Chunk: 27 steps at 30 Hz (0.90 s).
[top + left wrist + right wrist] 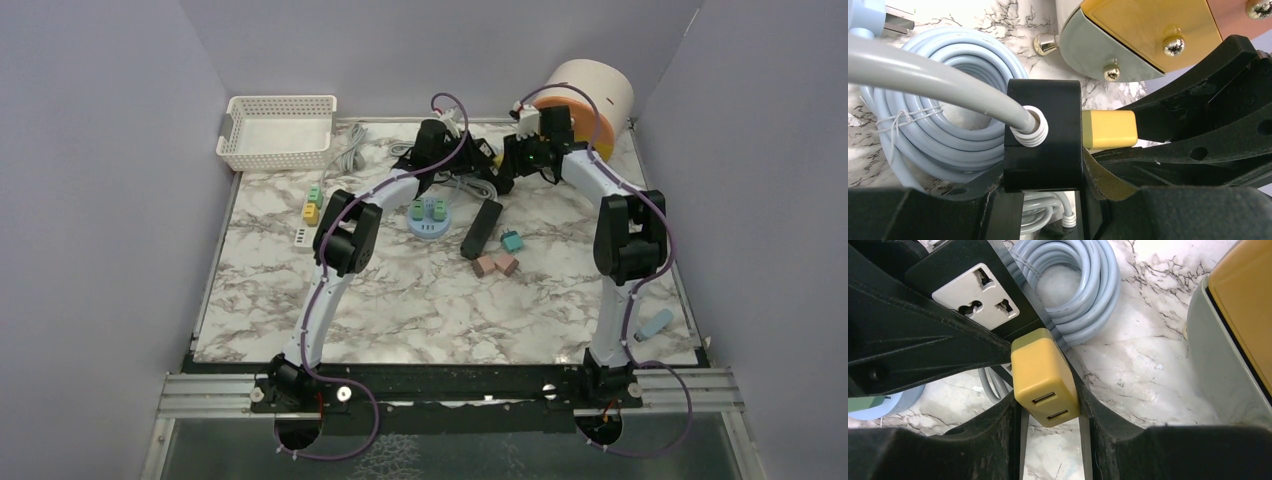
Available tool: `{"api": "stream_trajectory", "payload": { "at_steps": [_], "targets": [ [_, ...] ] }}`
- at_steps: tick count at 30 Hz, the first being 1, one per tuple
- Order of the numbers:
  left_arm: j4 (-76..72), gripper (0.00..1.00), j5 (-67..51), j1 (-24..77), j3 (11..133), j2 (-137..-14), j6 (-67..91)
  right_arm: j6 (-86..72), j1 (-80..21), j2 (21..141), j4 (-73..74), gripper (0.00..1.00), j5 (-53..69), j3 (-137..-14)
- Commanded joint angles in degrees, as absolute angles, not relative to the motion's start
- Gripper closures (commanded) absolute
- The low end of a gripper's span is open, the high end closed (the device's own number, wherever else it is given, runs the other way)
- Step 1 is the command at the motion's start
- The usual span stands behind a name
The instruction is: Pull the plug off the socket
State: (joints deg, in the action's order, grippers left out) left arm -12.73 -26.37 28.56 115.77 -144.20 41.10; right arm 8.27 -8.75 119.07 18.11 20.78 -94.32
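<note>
Yellow plug (1045, 382) gripped, socket (975, 292) face right-wrist only

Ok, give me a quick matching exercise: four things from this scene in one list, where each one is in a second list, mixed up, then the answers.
Things
1. yellow USB charger
2. black power strip
3. grey cable
4. white basket

Places
A. coiled on the marble table
B. at the far left corner
C. clamped in the right gripper
D. clamped in the left gripper

Pairs: 1-C, 2-D, 3-A, 4-B
</note>
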Motion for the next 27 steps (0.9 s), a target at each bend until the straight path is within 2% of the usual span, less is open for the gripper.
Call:
{"api": "stream_trajectory", "payload": {
  "at_steps": [1, 3, 7, 10, 13, 16, 18, 21, 24, 27],
  "targets": [
    [-13.1, 1.00, -29.1, 28.2, 118.0, -141.8, 40.7, 9.3, -7.8, 118.9, 15.8, 0.99, 23.3, -93.7],
    [-11.0, 1.00, -28.2, 28.2, 119.0, -142.5, 38.9, 7.6, -5.6, 115.8, 13.4, 0.99, 27.4, -91.0],
    [-5.0, 1.00, -25.8, 27.9, 122.9, -144.4, 34.3, -9.6, 5.0, 107.4, -5.8, 0.99, 46.8, -78.7],
    [-2.4, 1.00, -24.7, 27.2, 125.8, -146.3, 33.0, -18.6, 9.9, 105.3, -13.5, 0.99, 55.2, -74.7],
    [0.5, 1.00, -23.1, 26.9, 129.4, -148.2, 31.8, -10.8, 7.5, 103.1, -3.5, 0.99, 46.1, -77.2],
    [2.9, 1.00, -21.7, 26.9, 132.7, -149.8, 31.3, 1.2, -1.4, 100.3, 5.3, 0.99, 25.8, -79.4],
    [4.0, 1.00, -21.4, 27.0, 134.7, -150.7, 31.2, 7.0, -8.2, 99.4, 6.6, 0.99, 13.8, -79.5],
    [4.9, 1.00, -20.7, 27.1, 136.1, -151.3, 30.8, 10.6, -13.7, 98.1, 6.3, 0.99, 5.0, -78.0],
    [5.5, 1.00, -20.4, 27.2, 136.3, -151.4, 30.2, 8.2, -13.5, 95.6, 4.8, 0.99, 6.8, -75.8],
    [4.6, 1.00, -20.8, 26.9, 135.1, -150.9, 29.8, -2.2, -5.1, 93.3, 1.8, 0.99, 25.7, -73.7]
  ]
}}
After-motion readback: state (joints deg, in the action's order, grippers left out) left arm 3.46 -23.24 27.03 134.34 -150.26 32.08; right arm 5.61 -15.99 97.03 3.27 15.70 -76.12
